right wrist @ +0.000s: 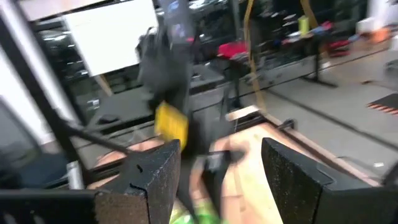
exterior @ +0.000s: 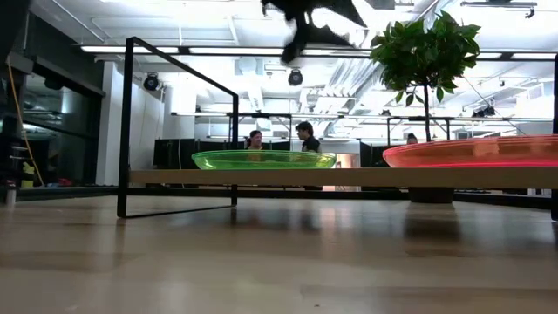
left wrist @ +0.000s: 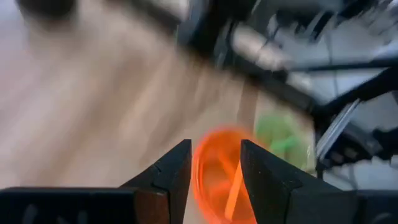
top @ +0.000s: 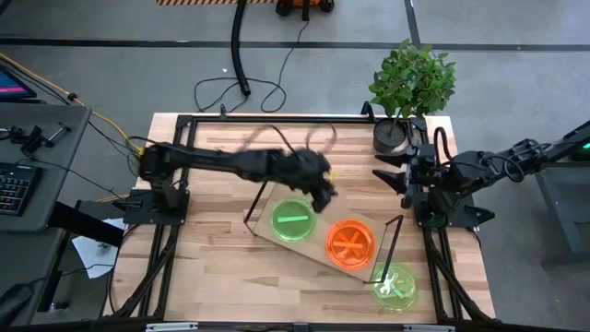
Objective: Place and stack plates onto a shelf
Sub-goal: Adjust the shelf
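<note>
Two plates are seen lying on the shelf [top: 318, 247] at the middle of the high view, a green plate [top: 293, 222] and to its right an orange plate [top: 350, 242], while a second green plate [top: 397, 285] is left on the bench [top: 212, 277] at lower right, just off the shelf's end. The left pincer [top: 324, 191] is held above the shelf with its jaws parted and nothing between them, so a placing step is judged just finished; the right pincer [top: 389, 172], at right of centre, is spread wide and empty. For the next move, the remaining green plate must be gripped by its rim and stacked on a shelved plate.
</note>
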